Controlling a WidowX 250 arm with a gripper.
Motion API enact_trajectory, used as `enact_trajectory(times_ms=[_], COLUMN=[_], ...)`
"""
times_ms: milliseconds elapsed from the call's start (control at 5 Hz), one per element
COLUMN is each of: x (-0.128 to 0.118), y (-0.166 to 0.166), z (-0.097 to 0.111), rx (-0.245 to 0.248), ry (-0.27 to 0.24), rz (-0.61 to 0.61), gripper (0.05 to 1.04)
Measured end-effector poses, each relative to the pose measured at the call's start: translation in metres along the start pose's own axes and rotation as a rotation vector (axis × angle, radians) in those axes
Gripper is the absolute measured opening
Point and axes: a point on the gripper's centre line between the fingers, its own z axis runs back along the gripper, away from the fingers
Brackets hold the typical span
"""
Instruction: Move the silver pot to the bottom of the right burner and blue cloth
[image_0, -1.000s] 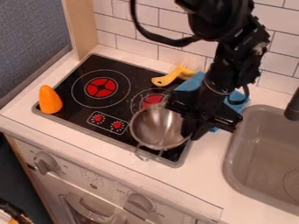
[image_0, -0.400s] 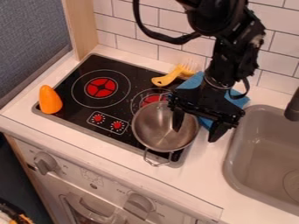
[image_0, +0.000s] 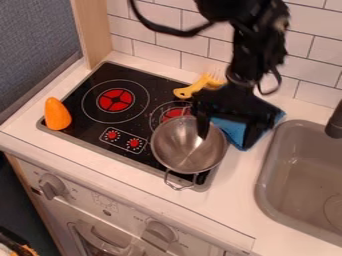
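White counter with black stovetop; gripper, fingers spread wide, straddles the upper-right rim of the silver pot.

Silver pot at front right of black stovetop, claw spread above pot and blue cloth

The jointed arm and curved cable are black.

At the stovetop's left edge, an orange cone-shaped piece is stood upright. The left burner is marked in red. By the back edge, a yellow-handled utensil is laid, backed by white tiles. Over right, a grey sink is set into the counter.
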Motion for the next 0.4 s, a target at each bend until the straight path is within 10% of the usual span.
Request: enact_trajectory(times_ms=[400], x=[0.010], y=[0.003], z=[0.046], rx=[-0.129], ry=[-0.097], rz=[-0.014], gripper=[0.999])
